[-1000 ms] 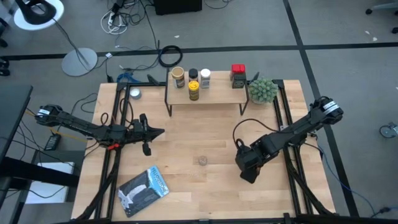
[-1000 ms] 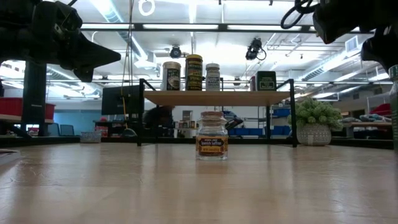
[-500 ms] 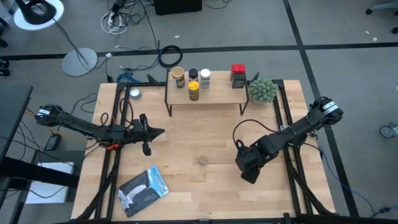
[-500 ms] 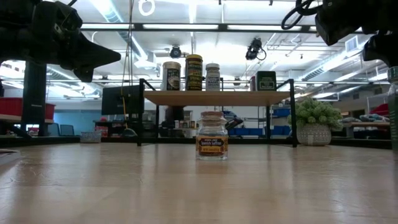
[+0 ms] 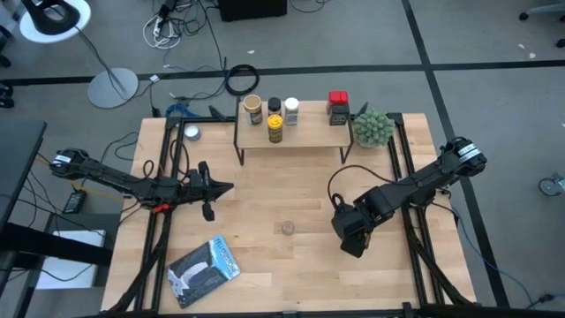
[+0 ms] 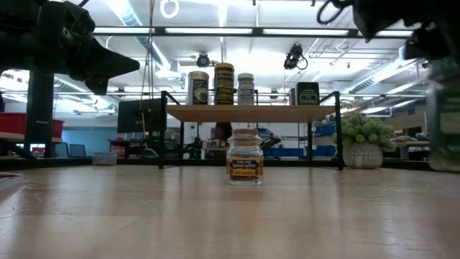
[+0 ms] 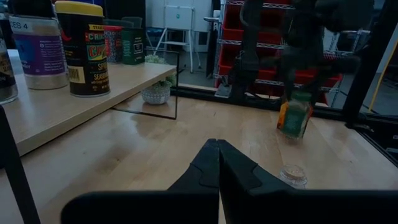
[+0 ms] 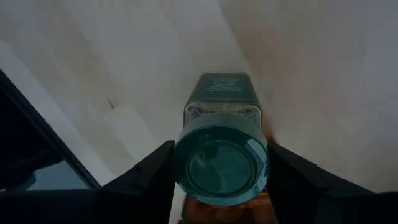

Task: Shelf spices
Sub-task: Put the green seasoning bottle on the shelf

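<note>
The wooden shelf [image 5: 291, 134] on black legs stands at the table's far edge and carries several spice jars [image 5: 274, 117] and a red tin [image 5: 338, 106]. One small jar [image 6: 244, 157] stands upright on the table's middle [image 5: 288, 229]. My right gripper [image 5: 351, 237] is right of that jar, shut on a green-lidded jar [image 7: 293, 115]. My left gripper [image 5: 225, 187] hovers shut over the table's left half, touching nothing. My right gripper pinches the green-lidded jar between its two fingers [image 8: 155, 169] at its top end, just beside the lid [image 8: 221, 163]. The fingers come from above, slanting down. The jar hangs below them, tilted and a little clear of the table [image 6: 444, 119].
A fuzzy green plant [image 5: 372, 128] in a pot stands right of the shelf. A flat silver-blue pouch [image 5: 205, 269] lies near the table's near left corner. Bare wood stretches between the shelf and the middle jar. A small round tin [image 5: 191, 133] sits left of the shelf.
My right gripper has shifted a little toward the table's left, carrying the green-lidded jar with it; in the low view the jar has come farther into the picture from the right edge.
</note>
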Controlling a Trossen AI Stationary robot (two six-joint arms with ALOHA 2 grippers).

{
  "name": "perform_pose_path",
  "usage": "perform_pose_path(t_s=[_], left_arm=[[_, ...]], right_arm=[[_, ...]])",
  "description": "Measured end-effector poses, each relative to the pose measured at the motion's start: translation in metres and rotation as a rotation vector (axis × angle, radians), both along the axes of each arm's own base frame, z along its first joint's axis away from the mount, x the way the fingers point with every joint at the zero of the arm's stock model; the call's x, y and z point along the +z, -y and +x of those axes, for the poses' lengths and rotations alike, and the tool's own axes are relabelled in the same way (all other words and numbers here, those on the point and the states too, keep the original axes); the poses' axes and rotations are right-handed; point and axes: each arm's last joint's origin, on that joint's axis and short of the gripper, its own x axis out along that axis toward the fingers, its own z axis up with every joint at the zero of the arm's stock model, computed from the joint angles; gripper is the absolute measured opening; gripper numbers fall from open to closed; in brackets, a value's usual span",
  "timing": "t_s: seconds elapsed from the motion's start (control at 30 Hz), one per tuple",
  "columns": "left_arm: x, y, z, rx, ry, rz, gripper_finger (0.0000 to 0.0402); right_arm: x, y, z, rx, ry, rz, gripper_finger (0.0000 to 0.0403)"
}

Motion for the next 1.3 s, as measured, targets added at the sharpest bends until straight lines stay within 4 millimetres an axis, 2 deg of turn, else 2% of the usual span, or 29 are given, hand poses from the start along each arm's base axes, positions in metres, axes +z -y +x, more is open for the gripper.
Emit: perform_pose_path(t_s=[0.13,0.3,0.43,0.73,0.97,1.3], left_arm=[[0.0,0.0,0.0,0.0,0.0,0.0,0.0002],[0.0,0.0,0.0,0.0,0.001,0.0,0.0002],[0.0,0.0,0.0,0.0,0.004,-0.001,0.0002],[0.001,0.0,0.0,0.0,0.008,-0.002,0.0002],[0.001,0.0,0.0,0.0,0.008,-0.002,0.0002],[0.001,0.0,0.0,0.0,0.006,0.004,0.0002]], right_arm=[[0.021,0.012,0.006,0.027,0.014,-0.045,0.0203],[0.052,0.041,0.012,0.034,0.01,-0.081,0.0203],[0.081,0.072,0.015,0.04,0.033,-0.13,0.0203],[0.143,0.149,0.021,0.027,0.231,-0.26,0.0203],[0.151,0.2,0.046,0.071,0.216,-0.308,0.0203],[0.149,0.251,0.096,0.194,0.247,-0.332,0.0203]])
